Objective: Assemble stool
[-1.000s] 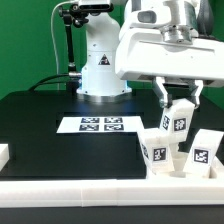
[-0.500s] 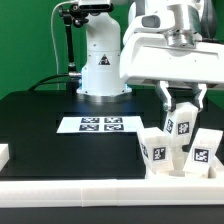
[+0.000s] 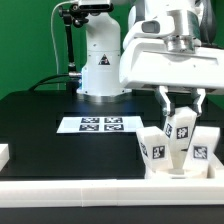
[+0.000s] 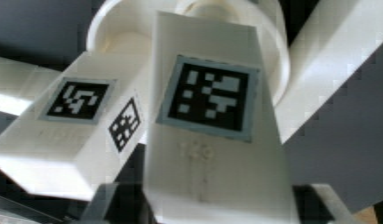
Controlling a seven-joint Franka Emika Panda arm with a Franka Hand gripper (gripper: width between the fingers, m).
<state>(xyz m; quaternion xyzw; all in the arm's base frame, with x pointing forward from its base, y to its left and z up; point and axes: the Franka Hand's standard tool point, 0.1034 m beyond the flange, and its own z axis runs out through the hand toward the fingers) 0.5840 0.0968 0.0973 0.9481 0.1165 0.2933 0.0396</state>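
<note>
stool leg (image 3: 181, 130): white plastic, smooth, matt | table (image 3: 40, 115): black, matt | marker board (image 3: 100, 125): white, matt | arm shell (image 3: 160, 62): glossy white

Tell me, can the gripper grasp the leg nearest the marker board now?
Probably not yet. The gripper is shut on another leg, so its jaws are full. The asked leg stands uncovered beside it, near the marker board; releasing first should free the way.

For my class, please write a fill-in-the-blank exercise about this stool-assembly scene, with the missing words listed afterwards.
1. The gripper is shut on one white stool ____.
2. Counting that held part, ____ such parts show in the exterior view.
3. The marker board lies flat on a ____ table.
Missing words: leg; three; black.
</note>
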